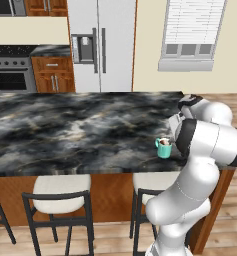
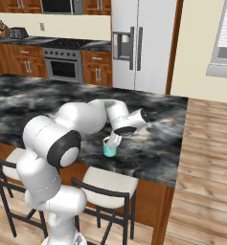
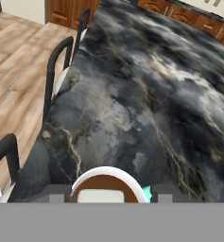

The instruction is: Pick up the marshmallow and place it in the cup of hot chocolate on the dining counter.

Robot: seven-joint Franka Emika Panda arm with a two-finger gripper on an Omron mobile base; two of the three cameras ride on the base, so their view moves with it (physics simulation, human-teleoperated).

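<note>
Off-white and soft-looking, the marshmallow sits at the bottom of the hand view, right over the dark brown liquid inside the cup of hot chocolate; whether it floats free or is held between the fingers cannot be told from here. Judged by its look it is very light and squashy, so a gentle pinch across its flat sides should suit it, since a hard squeeze would deform it. The teal cup stands near the end of the dining counter, close to the edge above a white-cushioned stool. The gripper hangs directly over the mug, and how its jaws stand is not clear.
</note>
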